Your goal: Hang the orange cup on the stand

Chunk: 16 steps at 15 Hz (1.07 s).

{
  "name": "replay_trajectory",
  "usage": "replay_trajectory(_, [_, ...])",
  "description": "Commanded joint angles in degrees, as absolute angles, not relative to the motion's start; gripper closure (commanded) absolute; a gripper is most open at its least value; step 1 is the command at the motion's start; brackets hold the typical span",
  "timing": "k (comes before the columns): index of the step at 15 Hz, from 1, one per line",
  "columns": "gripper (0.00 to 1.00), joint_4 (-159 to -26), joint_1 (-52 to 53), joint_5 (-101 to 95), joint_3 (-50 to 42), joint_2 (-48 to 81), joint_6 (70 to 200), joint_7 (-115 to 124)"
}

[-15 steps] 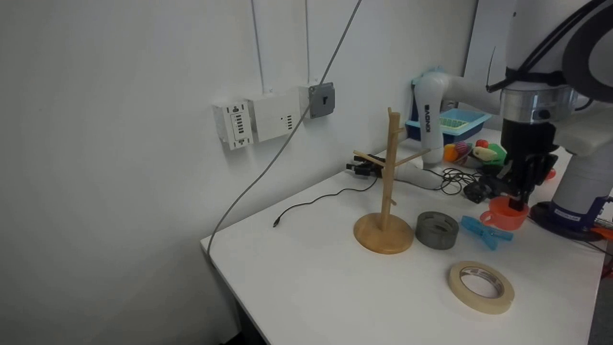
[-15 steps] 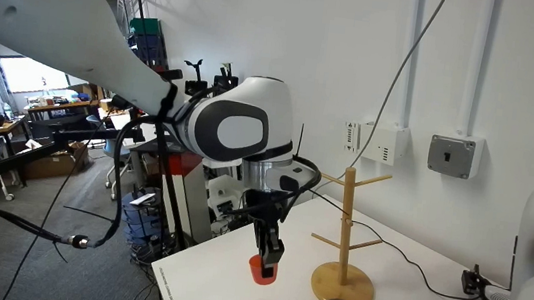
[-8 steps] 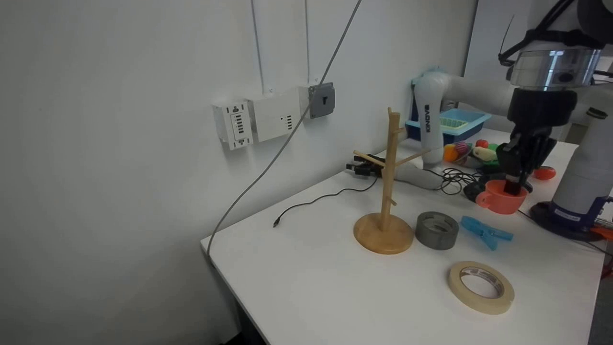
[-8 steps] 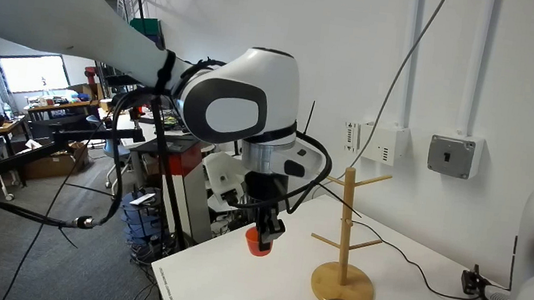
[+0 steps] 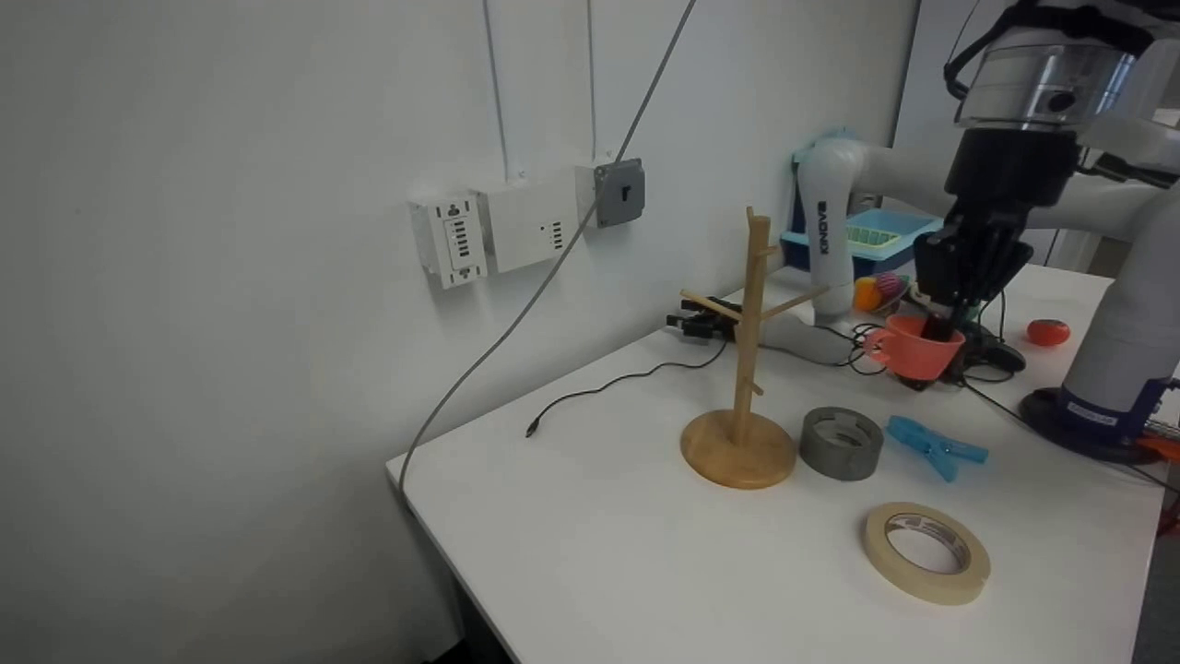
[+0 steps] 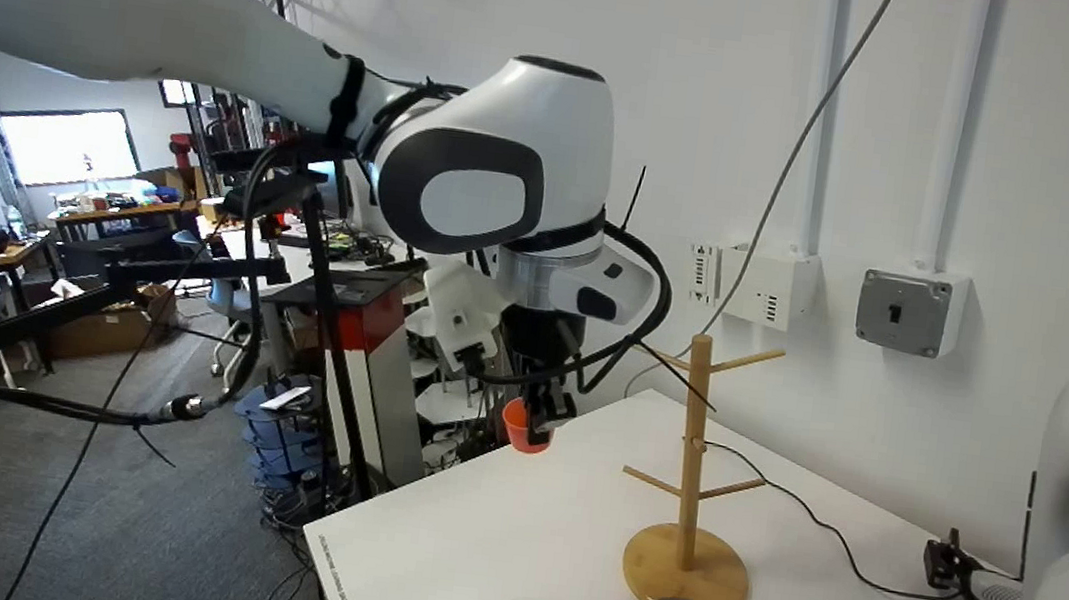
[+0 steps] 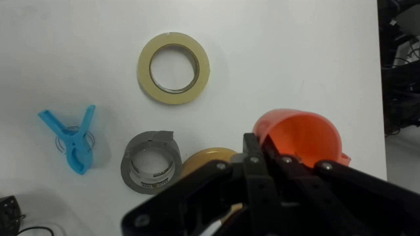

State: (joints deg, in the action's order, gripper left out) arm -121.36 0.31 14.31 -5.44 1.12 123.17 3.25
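Note:
The orange cup (image 5: 908, 352) is held in the air, tilted a little, its handle pointing toward the stand's side in that exterior view; it also shows in an exterior view (image 6: 518, 423). My gripper (image 5: 942, 325) is shut on the cup's rim. In the wrist view, one fingertip of the gripper (image 7: 260, 140) is inside the cup (image 7: 305, 136) and one outside; the handle shows partly at its lower right. The wooden stand (image 5: 750, 323) is upright, with bare pegs, apart from the cup; it also shows in an exterior view (image 6: 692, 459). In the wrist view, fingers mostly hide the stand's base (image 7: 205, 157).
A grey tape roll (image 5: 841, 444) stands beside the stand's base. A blue clamp (image 5: 936, 445) and a tan tape ring (image 5: 926, 553) lie nearby. Another robot arm (image 5: 827, 221), black cables (image 5: 862, 346) and a blue bin (image 5: 890, 235) are at the back by the wall.
The gripper has lifted the cup higher above the table. In an exterior view it has also moved left, nearer the stand, and tilted slightly. The stand has not moved.

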Motion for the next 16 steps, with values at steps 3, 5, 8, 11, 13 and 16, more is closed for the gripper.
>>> replay_trajectory(3, [0.95,-120.48,-0.98,14.31,-4.38,1.42,123.07,3.82])
replay_trajectory(5, [0.99,-120.34,-0.98,14.31,-4.38,1.64,123.07,3.86])
replay_trajectory(8, [0.99,-118.45,-1.02,13.08,-4.34,2.59,121.63,5.93])
replay_trajectory(11, [0.99,-115.81,-1.30,13.62,-4.53,3.20,118.44,7.86])
replay_trajectory(13, [0.99,-113.60,-1.57,14.18,-4.66,3.80,114.95,8.71])
replay_trajectory(16, [0.99,-109.99,-2.02,15.14,-4.70,4.75,111.16,9.76])
